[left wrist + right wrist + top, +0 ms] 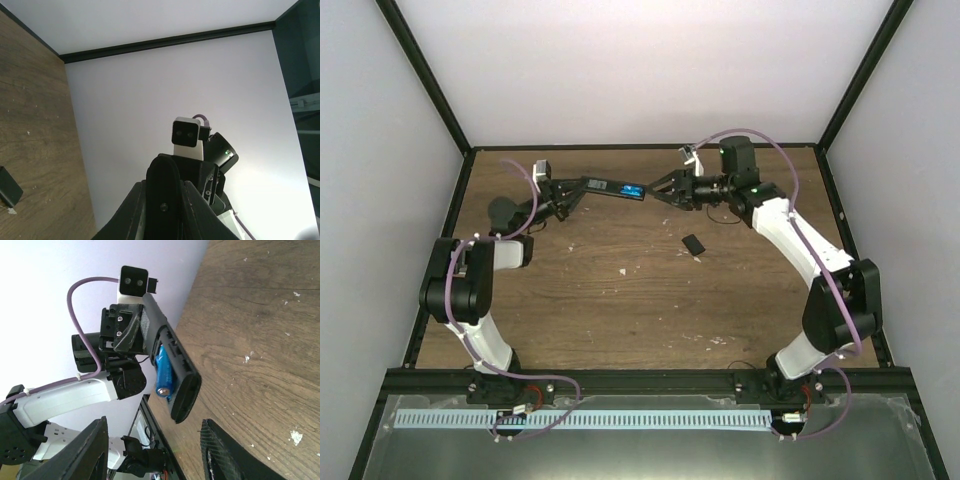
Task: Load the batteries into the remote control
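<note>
Nearest the top camera, the left arm's base (502,388) and its twin on the right stood bolted at the near edge of the table (620,310). Both arms reached to the far side and met there.

The left gripper (568,192) was pressed together on one end of the remote control (605,186), which it held up off the wood at the far middle. The right gripper (662,189) faced it from the right with its fingers (90,452) spread and nothing between them. The remote's free end lay just ahead of them, not touching.

The remote's long axis ran left to right, almost in line with the right gripper's reach, and its open bay sat at the end nearer the right arm. So any pressing or seating work probably fell to the right arm, while the left served as the clamp.

A small black cover (692,245) lay on the table, nearer and to the right, well apart from the remote.

One blue battery (163,371) sat lengthwise in the bay. Whether a second lay beside it I could not tell.
</note>
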Robot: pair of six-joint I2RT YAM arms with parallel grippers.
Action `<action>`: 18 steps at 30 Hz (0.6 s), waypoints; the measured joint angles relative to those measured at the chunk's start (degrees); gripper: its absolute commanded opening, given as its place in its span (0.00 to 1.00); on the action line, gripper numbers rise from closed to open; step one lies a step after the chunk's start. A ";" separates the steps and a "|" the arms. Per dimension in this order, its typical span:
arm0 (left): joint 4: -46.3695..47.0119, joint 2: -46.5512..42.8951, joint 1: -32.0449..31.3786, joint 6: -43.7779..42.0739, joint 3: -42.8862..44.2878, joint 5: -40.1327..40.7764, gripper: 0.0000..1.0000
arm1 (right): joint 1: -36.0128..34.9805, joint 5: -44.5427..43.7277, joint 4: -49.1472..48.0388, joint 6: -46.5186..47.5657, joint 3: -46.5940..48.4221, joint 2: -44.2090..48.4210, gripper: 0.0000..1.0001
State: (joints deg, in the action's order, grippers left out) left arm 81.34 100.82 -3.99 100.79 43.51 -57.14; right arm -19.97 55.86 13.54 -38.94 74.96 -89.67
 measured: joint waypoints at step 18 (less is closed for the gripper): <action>0.96 0.00 0.00 0.79 0.00 -0.59 0.00 | -0.48 2.54 -9.31 -8.63 0.00 -4.20 0.44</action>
State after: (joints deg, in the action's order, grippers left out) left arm 82.30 100.82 -3.99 101.58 43.51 -57.74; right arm -20.45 58.39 4.23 -47.57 74.96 -93.86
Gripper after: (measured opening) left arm 0.154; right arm 0.443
